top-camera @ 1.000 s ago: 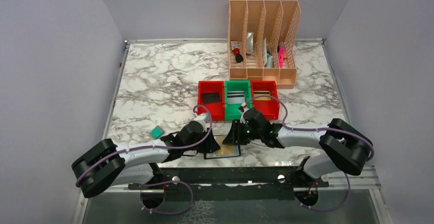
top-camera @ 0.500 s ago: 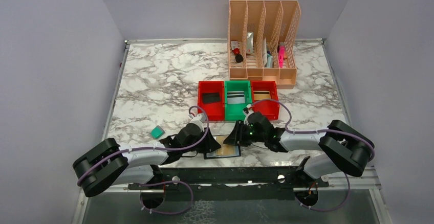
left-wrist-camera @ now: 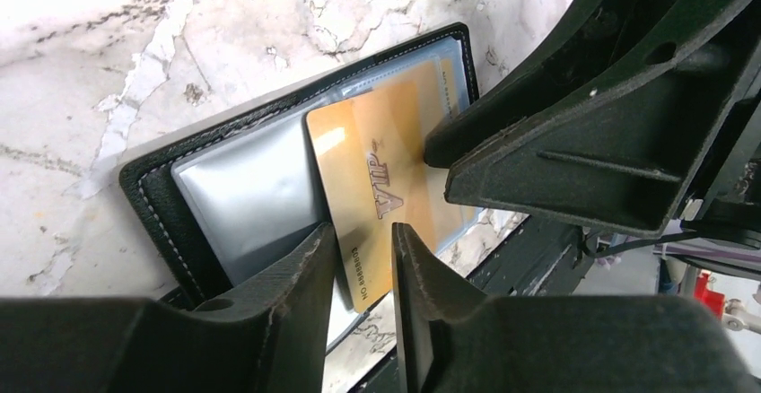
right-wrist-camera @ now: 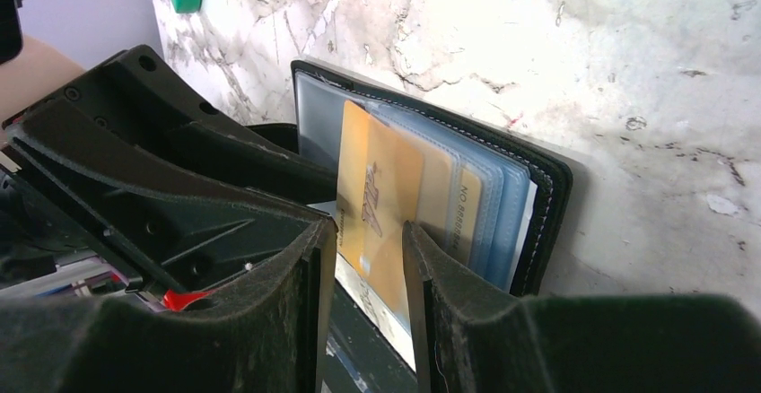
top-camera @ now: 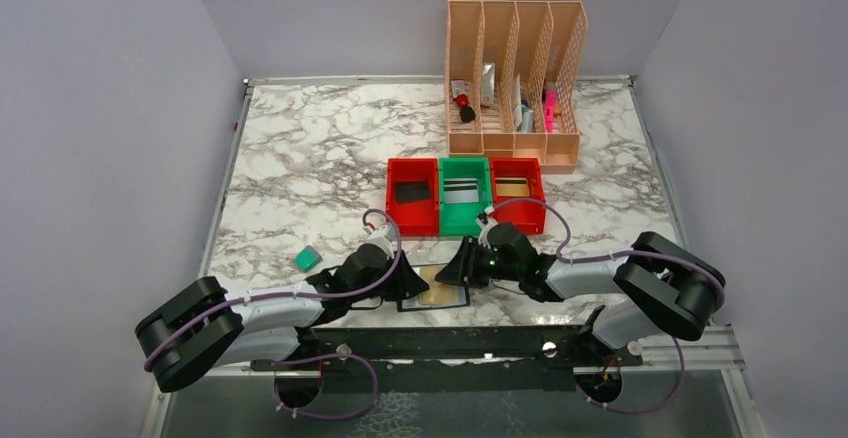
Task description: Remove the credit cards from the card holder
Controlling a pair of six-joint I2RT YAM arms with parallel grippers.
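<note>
Top external view: over the last second the left claw has stayed in place. The right arm has barely shifted, its wrist only a little nearer the counter's front edge. The card holder (top-camera: 452, 296) has stayed in the same spot, open and flat at the near edge of the counter, in front of the green bin (top-camera: 465, 162) and between the two claws.

Both arms reach low and inward from their bases, elbows out to the sides, so that the left claw (top-camera: 414, 281) and the right claw (top-camera: 448, 276) face each other over the open holder.

In the left wrist view a gold card (left-wrist-camera: 377, 178) lies tilted, partly out of the clear pockets. The left claw (left-wrist-camera: 363, 229) straddles the card's near end with its jaws a narrow gap apart, wider than the card is thick. A finger of the right claw touches the card's far edge.

In the right wrist view the right claw (right-wrist-camera: 368, 225) likewise stands narrow, with the gold card showing through the gap and nothing pinched.
</note>
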